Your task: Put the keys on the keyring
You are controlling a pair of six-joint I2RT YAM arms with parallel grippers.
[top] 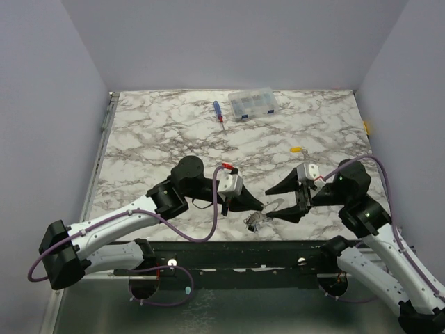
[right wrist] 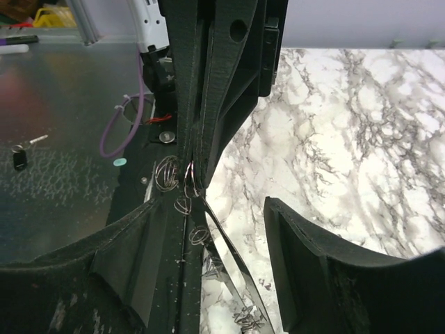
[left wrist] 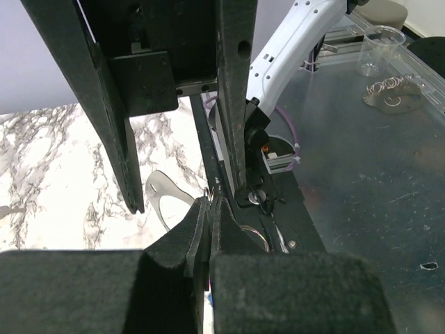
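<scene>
Thin metal ring pinched at its edge, with the other gripper open around it.

The left gripper is squeezed tight and seems to pinch the keyring by its rim, high over the marble table. The ring is a thin grey metal hoop. It looks hard, light and smooth, so it can slip or turn. The flat rim looks like the best place to hold it, away from the small wire loops hanging by it. A bunch of small shiny bits is just under the ring — I cannot tell if they are keys. The right gripper is open around the ring and holds nothing. A tiny yellow key lies further back — light, hard and easy to knock.
</scene>
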